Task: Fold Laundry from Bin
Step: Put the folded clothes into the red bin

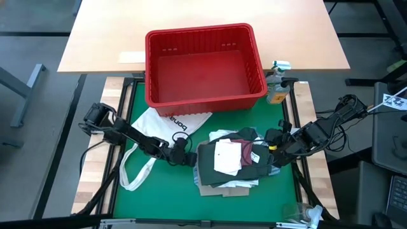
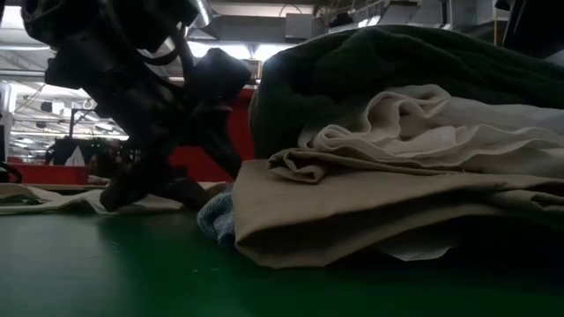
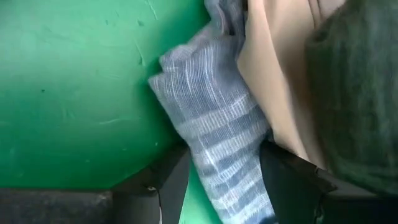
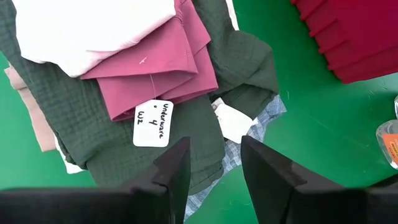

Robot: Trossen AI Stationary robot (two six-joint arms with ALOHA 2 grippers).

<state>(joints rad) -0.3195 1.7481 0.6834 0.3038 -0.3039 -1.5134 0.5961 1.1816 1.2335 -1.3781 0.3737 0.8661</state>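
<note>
Two grippers flank our laundry pile [image 1: 232, 162] on the green mat, just in front of the empty red bin [image 1: 203, 67]. Our left gripper [image 3: 227, 186] straddles the blue-striped cloth [image 3: 217, 130], fingers apart. Our right gripper [image 4: 214, 171] hovers with fingers spread over the dark green top [image 4: 93, 130].

A robotics lab or workshop: a green-matted table [image 1: 127, 191] in a black metal frame stands beside a pale wooden desk [image 1: 102, 32], loose black cables [image 1: 346, 108] trailing, ceiling strip lights [image 2: 231, 53] glowing over the open hall behind.
</note>
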